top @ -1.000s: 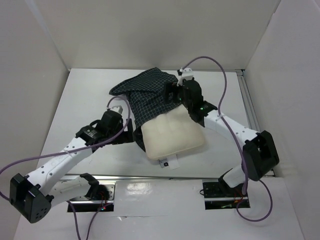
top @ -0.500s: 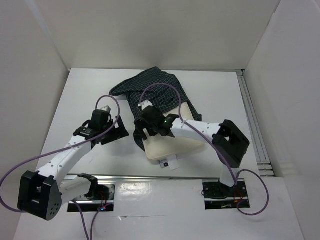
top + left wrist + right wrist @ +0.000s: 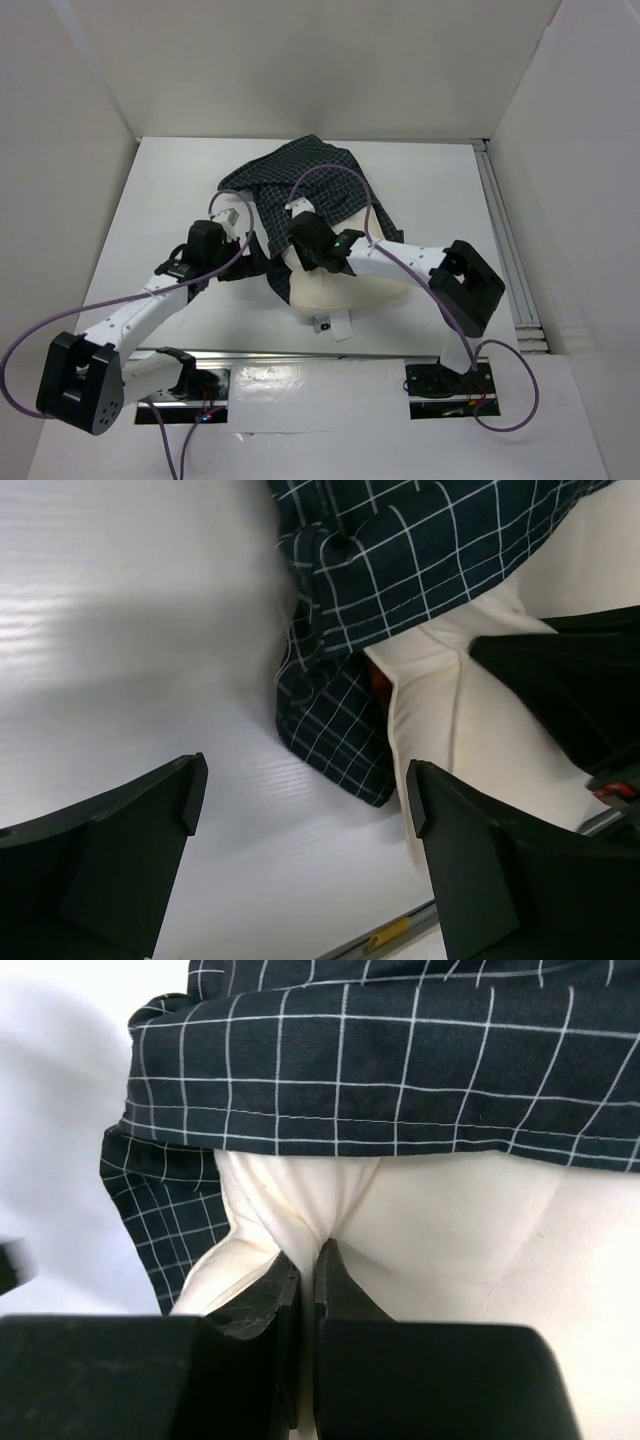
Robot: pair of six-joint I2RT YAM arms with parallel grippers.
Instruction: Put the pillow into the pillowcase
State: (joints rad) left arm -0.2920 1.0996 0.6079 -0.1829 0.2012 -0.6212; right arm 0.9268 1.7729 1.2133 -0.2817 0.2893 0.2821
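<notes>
the right arm (image 3: 400, 262) bends at its elbow by the table's right side and reaches leftward, low across the pillow (image 3: 345, 292), so its forearm hides part of the cushion from above. the right gripper (image 3: 305, 1260) is clenched: its two fingers are pressed together with a fold of cream fabric caught between them, just below the pillowcase hem. the left arm (image 3: 130, 315) stretches from the near left corner up and rightward. the left gripper (image 3: 300, 850) hangs released, jaws spread wide, over bare table (image 3: 165, 210) beside the pillowcase's near left corner. it grasps nothing and its fingers are apart from the cloth.

the pillow lies mid-table toward the near side, plump and off-white, its fabric puckering toward the pinch. its far part sits under the pillowcase (image 3: 300, 180), whose dark checked cloth drapes over it and lies rumpled toward the back of the table. the near part of the pillow is bare. in the left wrist view a flap of the case lies flat on the table against the pillow's left edge. whether the far end is inside the sack or merely covered cannot be told.

a small white tag (image 3: 327, 325) sticks out at the pillow's near edge. a purple cable (image 3: 322, 168) arches over the checked cloth above the right wrist. a metal rail (image 3: 497, 215) runs along the table's right side.
</notes>
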